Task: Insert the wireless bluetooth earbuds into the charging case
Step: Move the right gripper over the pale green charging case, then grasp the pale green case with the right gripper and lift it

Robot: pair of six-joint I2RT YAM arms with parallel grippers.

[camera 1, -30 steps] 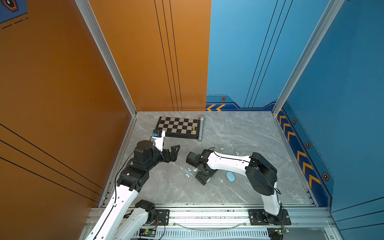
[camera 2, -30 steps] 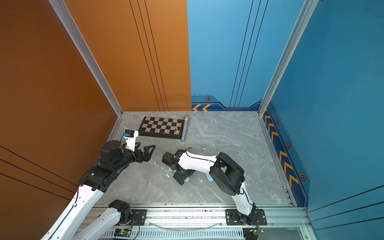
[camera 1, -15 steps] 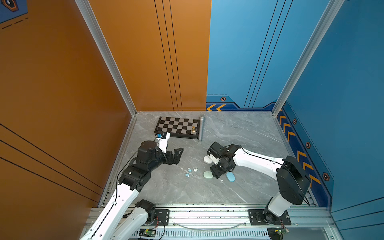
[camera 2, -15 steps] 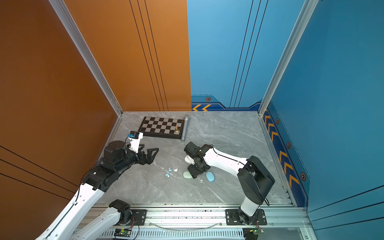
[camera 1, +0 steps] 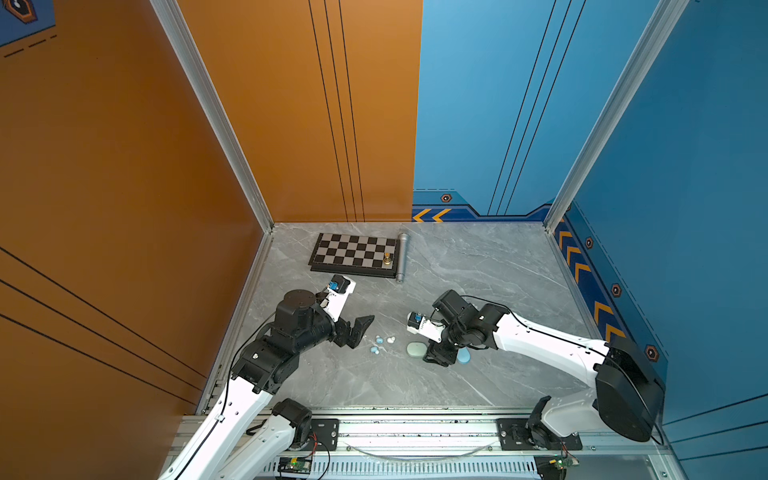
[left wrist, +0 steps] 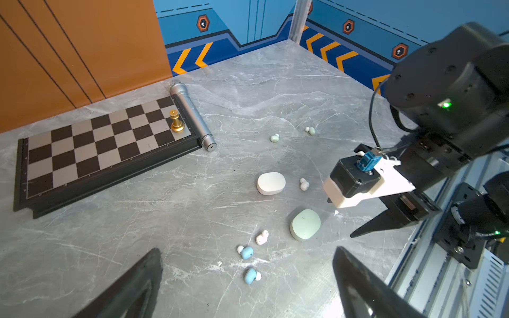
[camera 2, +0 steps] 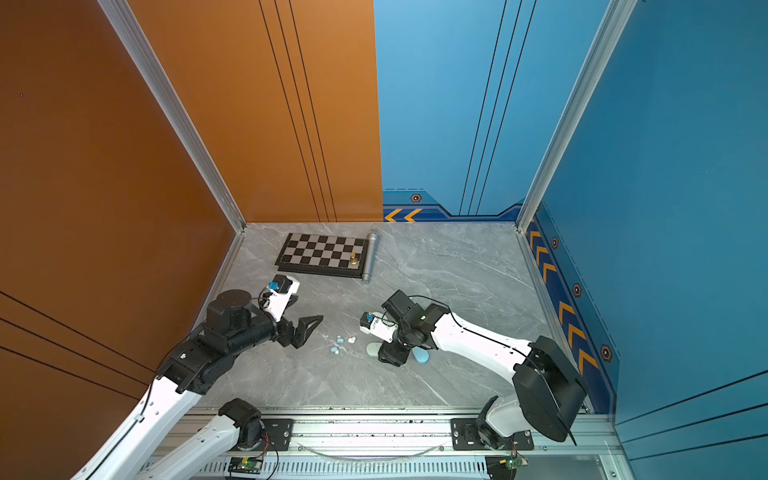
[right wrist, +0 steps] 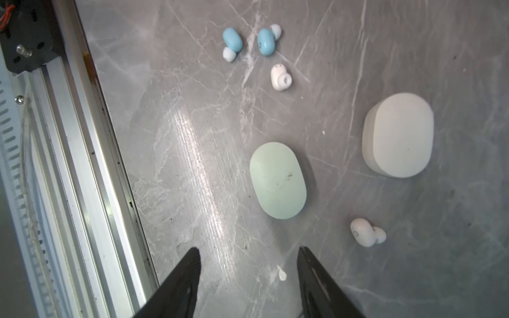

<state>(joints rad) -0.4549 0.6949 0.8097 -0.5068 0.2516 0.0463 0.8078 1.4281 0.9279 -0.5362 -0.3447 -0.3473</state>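
Grey marble table (camera 1: 478,266) in a top view: earbuds (camera 1: 379,340) lie loose between the spread left gripper (camera 1: 363,332) and the right gripper (camera 1: 436,360). Left wrist: green case (left wrist: 305,224) looks closed. Right wrist: the right gripper's parted, empty fingers (right wrist: 179,286) may shove that case away.

1. My two top views hang high above the front rail (camera 1: 415,424), side by side, tilted down toward the back. From far off, both show me nearly the same whole grey table (camera 1: 478,270).
2. My left wrist view sits low, looking obliquely across the table toward the chessboard (left wrist: 104,143) and blue wall (left wrist: 248,16).
3. My right wrist view looks almost straight down, close over the pale green case (right wrist: 278,180).
4. Both wrist views share that case, the white case (right wrist: 398,135) and the blue earbuds (right wrist: 232,40).
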